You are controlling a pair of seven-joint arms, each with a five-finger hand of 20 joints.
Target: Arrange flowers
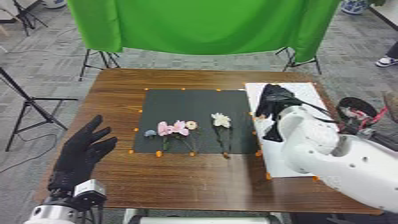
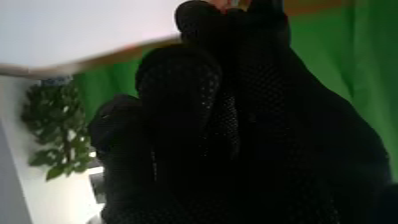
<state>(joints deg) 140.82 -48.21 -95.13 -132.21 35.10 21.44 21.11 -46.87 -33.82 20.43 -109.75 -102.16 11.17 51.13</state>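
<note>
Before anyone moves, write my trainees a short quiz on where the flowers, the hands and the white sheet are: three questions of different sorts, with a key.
1. True or false: the pink flower and the white flower both lie on the dark mat.
2. Which flower is nearest the right hand? A) pink flower B) white flower C) blue-grey flower
3. Fill in: in the head view, the white sheet lies to the ____ of the dark mat.
Key: 1 true; 2 B; 3 right

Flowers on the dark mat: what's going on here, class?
A robot seems to be arranging flowers. Its right hand is over the white sheet; whether it holds anything, I can't tell. The pink flowers and white flower lie on the dark mat, and the open left hand is beside it, touching none of them.
</note>
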